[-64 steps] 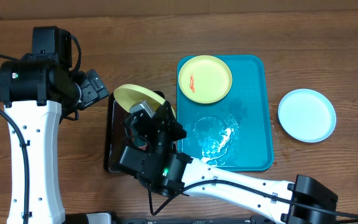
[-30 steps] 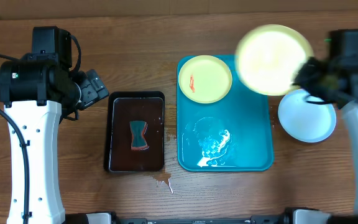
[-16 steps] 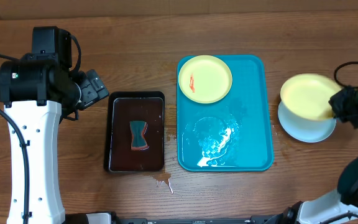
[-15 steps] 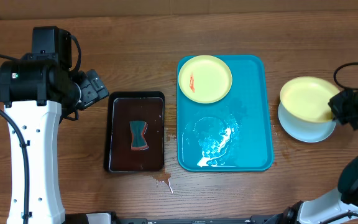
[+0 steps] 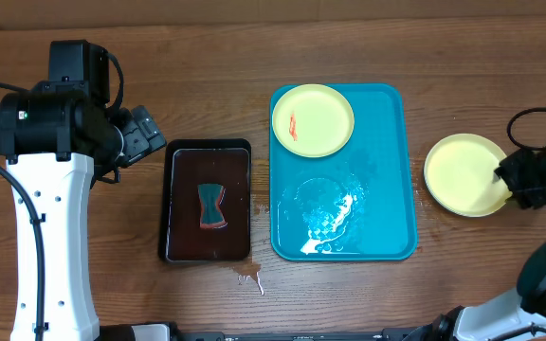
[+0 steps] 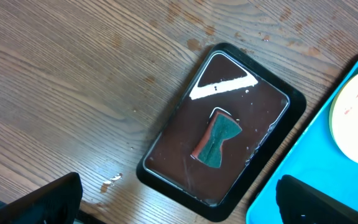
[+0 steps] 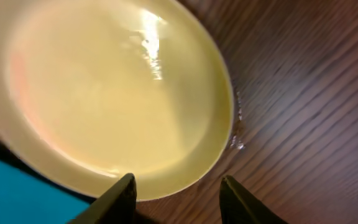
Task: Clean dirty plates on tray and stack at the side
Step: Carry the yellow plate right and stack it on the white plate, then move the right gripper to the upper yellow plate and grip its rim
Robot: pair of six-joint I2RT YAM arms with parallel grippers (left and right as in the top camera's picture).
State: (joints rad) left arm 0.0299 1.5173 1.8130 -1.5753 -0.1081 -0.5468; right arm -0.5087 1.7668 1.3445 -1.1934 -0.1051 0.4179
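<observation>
Straddling the rim of the yellow plate (image 5: 463, 173) beside the tray (image 5: 401, 189), the right pincer (image 7: 176, 190) stands parted, gripping nothing. The left pincer (image 6: 179, 193) gapes wide near the black tray (image 5: 180, 204).

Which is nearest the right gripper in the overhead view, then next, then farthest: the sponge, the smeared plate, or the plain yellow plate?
1. Plain yellow plate, right beside the right gripper, off the tray.
2. Smeared plate, on the blue tray.
3. Sponge, in the black tray, far left.
</observation>
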